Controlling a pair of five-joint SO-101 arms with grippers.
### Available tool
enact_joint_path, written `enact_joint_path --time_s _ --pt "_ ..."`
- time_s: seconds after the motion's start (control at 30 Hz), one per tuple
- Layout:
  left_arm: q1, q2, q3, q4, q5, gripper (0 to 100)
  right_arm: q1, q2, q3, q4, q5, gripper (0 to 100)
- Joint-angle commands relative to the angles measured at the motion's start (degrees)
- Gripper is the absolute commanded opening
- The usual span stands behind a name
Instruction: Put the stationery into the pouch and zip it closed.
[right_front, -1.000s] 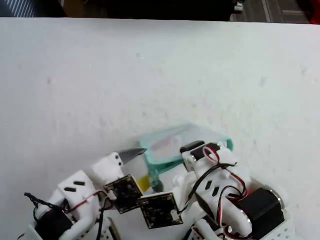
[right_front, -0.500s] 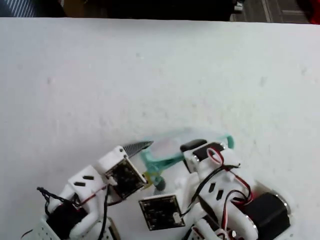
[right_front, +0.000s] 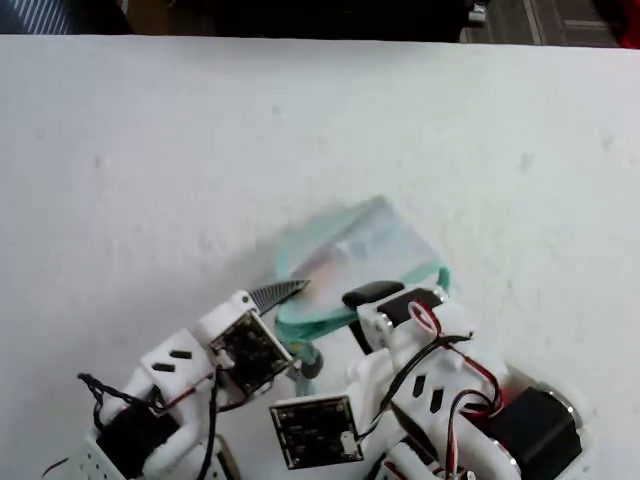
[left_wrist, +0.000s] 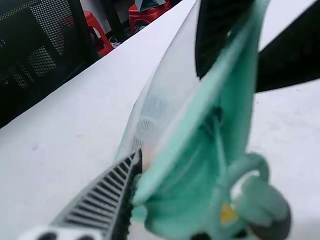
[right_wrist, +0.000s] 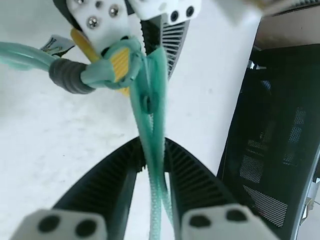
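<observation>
- Pouch (right_front: 365, 245), of see-through mesh with a teal rim, was held up off the white bench (right_front: 300, 130) just ahead of both arms. Its near edge was covered by them.
- What lay inside could not be made out; only a faint pinkish blur showed through the mesh.
- The right claw (right_wrist: 152, 160) was closed narrow on the pouch's teal zip edge (right_wrist: 155, 130), one black finger on each side.
- The left claw (right_wrist: 137, 42) pinched the zip pull (right_wrist: 112, 65), a teal tab with a grey ring and a cord loop cut off at the frame's edge.
- How far the zip was closed could not be told.
- Beyond the pouch the bench ran broad to its far edge and out to both sides.
</observation>
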Motion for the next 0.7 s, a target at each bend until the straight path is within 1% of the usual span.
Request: enact_joint_path --time_s 0.0,0.1,0.13,0.2,0.3,0.37,0.47,0.57,0.67 --pt "-0.5 -1.2 -3.3 -0.4 3.6 2 -0.8 -0.6 -0.5 0.3 -3.2 1.8" --pt "-0.7 -1.2 -5.5 2.1 3.9 2 -0.8 -0.6 2.8 0.5 -4.7 2.2" --pt "-0.7 -1.2 -6.2 2.9 3.9 2 -0.8 -0.7 3.8 0.4 -5.3 3.8" --pt "-0.7 -1.2 -6.7 3.7 3.9 2 -0.7 -0.7 4.5 0.3 -7.6 11.1" --pt "-0.7 -1.2 -6.8 4.0 3.9 2 1.9 -0.7 4.4 -1.9 -12.7 24.6" --pt "-0.3 -1.2 -6.8 3.4 4.0 2 3.6 -1.8 4.4 -3.2 -13.3 28.9" --pt "1.9 -1.1 -6.5 -0.5 7.2 2 6.0 -5.1 4.2 -6.4 -13.3 26.2" --pt "3.9 -1.0 -6.5 -4.7 11.0 2 10.5 -8.5 1.8 -10.0 -13.6 23.3" --pt "4.6 -0.8 -6.1 -7.6 12.1 2 12.5 -9.5 1.0 -10.4 -13.7 22.5"
